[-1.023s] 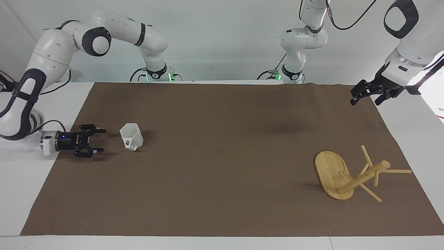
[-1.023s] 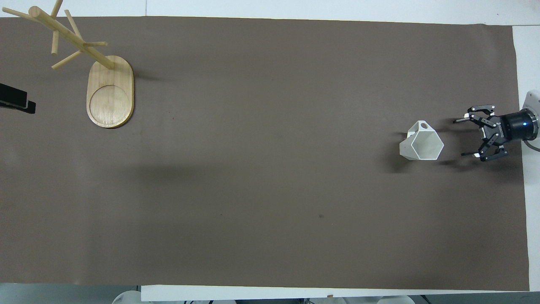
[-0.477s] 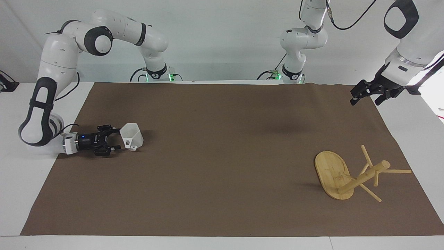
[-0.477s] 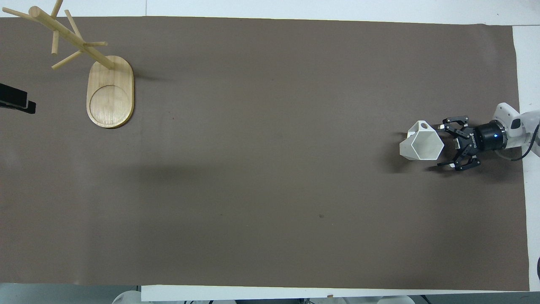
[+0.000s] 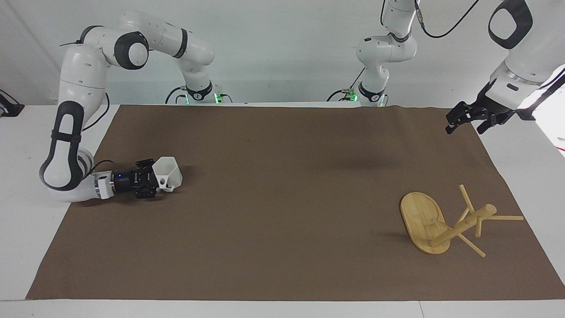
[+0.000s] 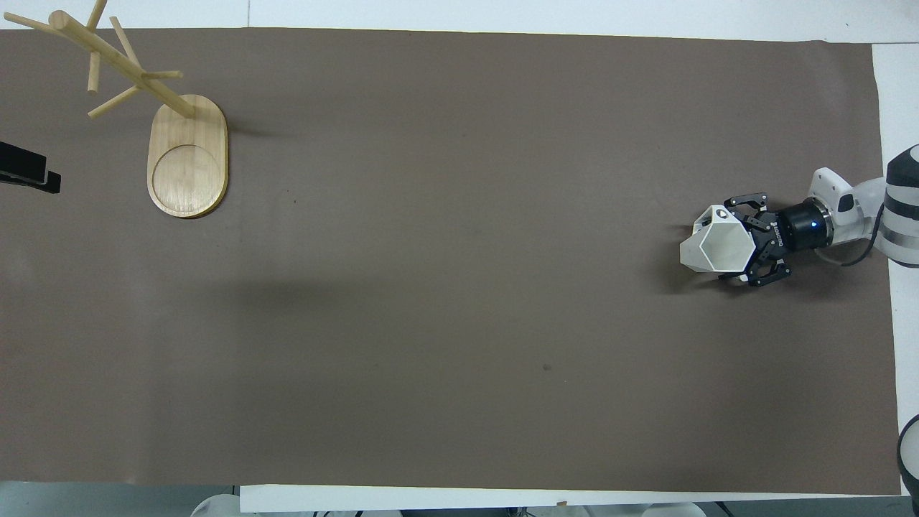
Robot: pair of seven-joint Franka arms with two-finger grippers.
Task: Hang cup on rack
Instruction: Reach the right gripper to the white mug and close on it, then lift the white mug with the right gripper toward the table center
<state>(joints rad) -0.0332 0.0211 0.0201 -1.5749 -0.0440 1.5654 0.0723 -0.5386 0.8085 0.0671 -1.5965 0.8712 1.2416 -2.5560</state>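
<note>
— Where was the cup [image 5: 168, 174]?

— Upright on the matte brown mat [image 5: 282, 198] at the right arm's end of the table, a white faceted plastic shape. The right tool [image 5: 155, 179] lay low beside it, fingers spread wide around its sides, not yet closed on it.

— And the rack [image 5: 446, 223]?

— Pale bamboo, oval base, round post, thin pegs, at the left arm's end. The left tool [image 5: 468, 119] waited raised and open, holding nothing.

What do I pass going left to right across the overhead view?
Left gripper at the picture's edge → rack → bare brown mat → cup → right gripper, open around the cup.
</note>
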